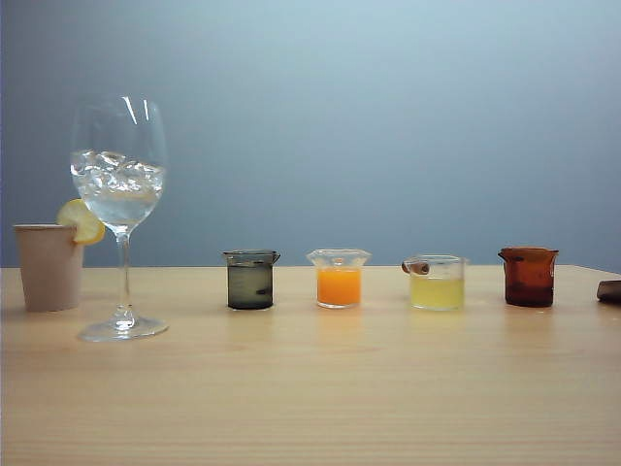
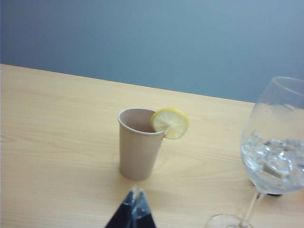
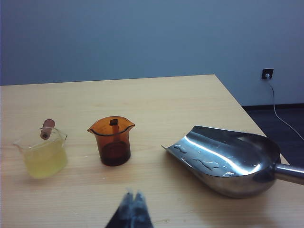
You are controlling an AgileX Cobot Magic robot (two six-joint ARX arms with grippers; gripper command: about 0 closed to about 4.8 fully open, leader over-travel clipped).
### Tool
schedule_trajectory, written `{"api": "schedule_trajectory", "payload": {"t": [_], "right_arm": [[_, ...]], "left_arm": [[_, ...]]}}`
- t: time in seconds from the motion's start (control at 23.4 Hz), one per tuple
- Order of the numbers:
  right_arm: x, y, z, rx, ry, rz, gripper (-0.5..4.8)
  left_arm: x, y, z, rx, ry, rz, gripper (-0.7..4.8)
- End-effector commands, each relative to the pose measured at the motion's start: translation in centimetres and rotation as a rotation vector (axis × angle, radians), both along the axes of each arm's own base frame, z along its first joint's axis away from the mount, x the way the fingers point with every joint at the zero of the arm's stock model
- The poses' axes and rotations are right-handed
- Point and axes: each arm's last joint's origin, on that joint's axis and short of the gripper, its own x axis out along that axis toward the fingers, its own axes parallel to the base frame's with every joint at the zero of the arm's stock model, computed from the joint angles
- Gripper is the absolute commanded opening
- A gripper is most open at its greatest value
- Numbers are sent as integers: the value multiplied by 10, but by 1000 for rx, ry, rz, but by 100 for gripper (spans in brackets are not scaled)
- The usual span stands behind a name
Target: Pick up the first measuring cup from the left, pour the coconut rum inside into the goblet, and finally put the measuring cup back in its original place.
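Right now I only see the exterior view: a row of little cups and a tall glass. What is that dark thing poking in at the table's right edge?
Observer: A shiny metal scoop, lying beside the amber-brown cup.
Operator: Where are the grippers? I see none.
Observer: The right gripper is shut, short of the amber-brown cup and touching nothing.
Operator: And the left one?
Observer: The left gripper points at the paper cup, shut and empty.

A staged drinks-mixing test bench is indicated: a pale wooden table [image 1: 310, 388], a bare blue-grey wall [image 1: 388, 116], a tall clear stemmed goblet [image 1: 119, 209] and a steel scoop [image 3: 228, 159].
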Motion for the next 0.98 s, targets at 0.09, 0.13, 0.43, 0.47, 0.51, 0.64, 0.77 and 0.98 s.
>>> {"api": "schedule_trajectory", "payload": {"t": [0.09, 0.13, 0.43, 0.47, 0.51, 0.64, 0.77, 0.98], "right_arm": [[0, 0, -1, 0, -3, -4, -6], [0, 0, -1, 0, -1, -4, -6], [0, 0, -1, 0, 5, -3, -6], [0, 0, 0, 0, -5, -3, -6], [0, 0, 2, -1, -17, -3, -6], [-4, 0, 16, -6, -34, -2, -6], [-7, 0, 27, -6, -2, 3, -6], [-12, 3, 70, -6, -62, 97, -6]], "left_arm": [[0, 2, 2, 1, -17, 58, -5], [0, 2, 3, 1, -17, 58, -5], [-1, 2, 4, 1, -20, 57, -5], [-1, 2, 5, 1, -23, 57, -5], [-1, 2, 7, 0, -30, 57, -5], [-8, 1, 30, 0, -52, 57, -5], [-14, 0, 44, -1, -40, 57, -5], [-28, -2, 84, 8, -129, 30, -5]]}}
